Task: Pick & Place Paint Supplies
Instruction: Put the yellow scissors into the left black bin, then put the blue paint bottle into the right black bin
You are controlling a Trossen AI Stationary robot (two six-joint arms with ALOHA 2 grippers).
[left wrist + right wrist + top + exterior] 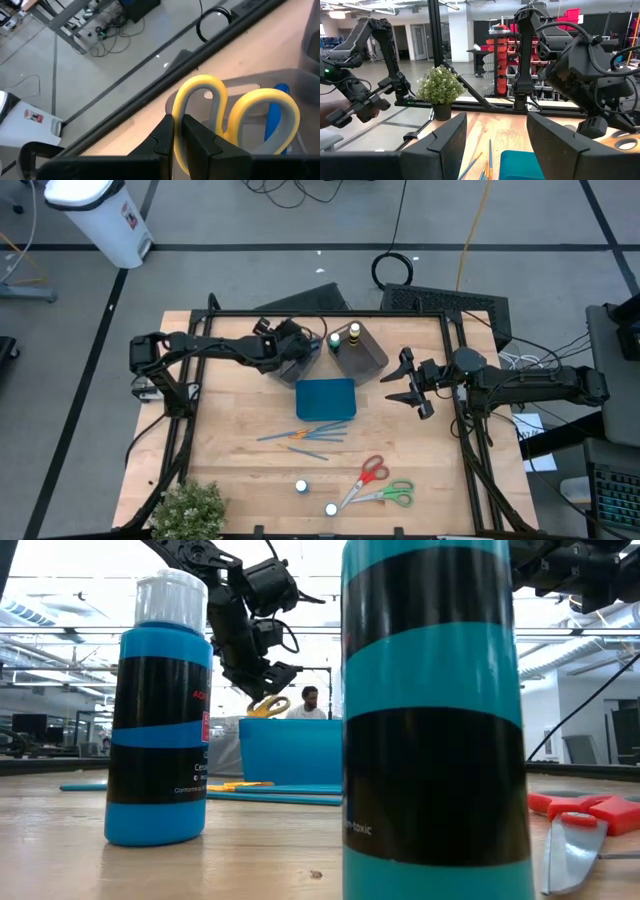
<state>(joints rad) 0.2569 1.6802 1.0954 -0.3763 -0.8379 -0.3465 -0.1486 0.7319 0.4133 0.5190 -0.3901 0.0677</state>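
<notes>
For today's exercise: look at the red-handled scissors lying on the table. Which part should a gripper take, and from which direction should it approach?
The red-handled scissors lie flat on the wood beside the green-handled scissors, so coming straight down from above looks best. Grip across one red handle loop, where it is thickest; the blades near the crossing lie thin and close to the green pair. The right gripper hangs open and is nearer.

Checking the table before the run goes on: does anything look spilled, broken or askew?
Nothing stands out. The left end effector holds yellow scissors over a bin; brushes, scissors and bottles lie loose but intact.
</notes>
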